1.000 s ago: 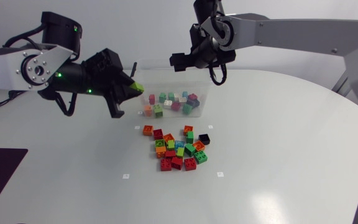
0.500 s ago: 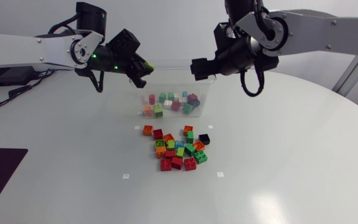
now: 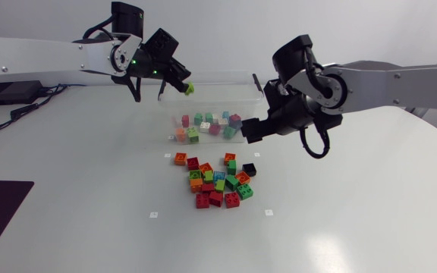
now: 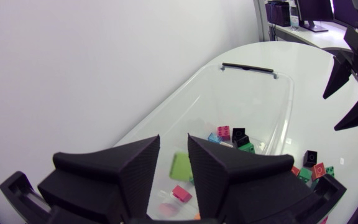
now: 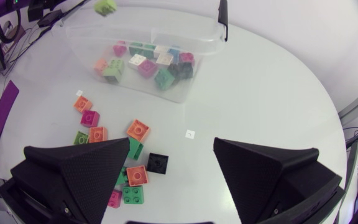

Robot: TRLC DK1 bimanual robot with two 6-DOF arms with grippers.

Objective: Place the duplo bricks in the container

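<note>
Duplo bricks (image 3: 217, 186) are piled on the bench (image 3: 340, 205), below the container (image 3: 250, 98). A lime brick (image 3: 189, 89) is seen over it, just under the slightly parted left end effector (image 4: 174, 140). The right end effector (image 5: 171, 149) is spread wide, with nothing held.

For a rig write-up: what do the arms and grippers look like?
The left arm and right arm have silver-white links, black joints and looping black cables; green lights glow on the left one. The left gripper and right gripper are matte black, with two broad wedge fingers.
</note>
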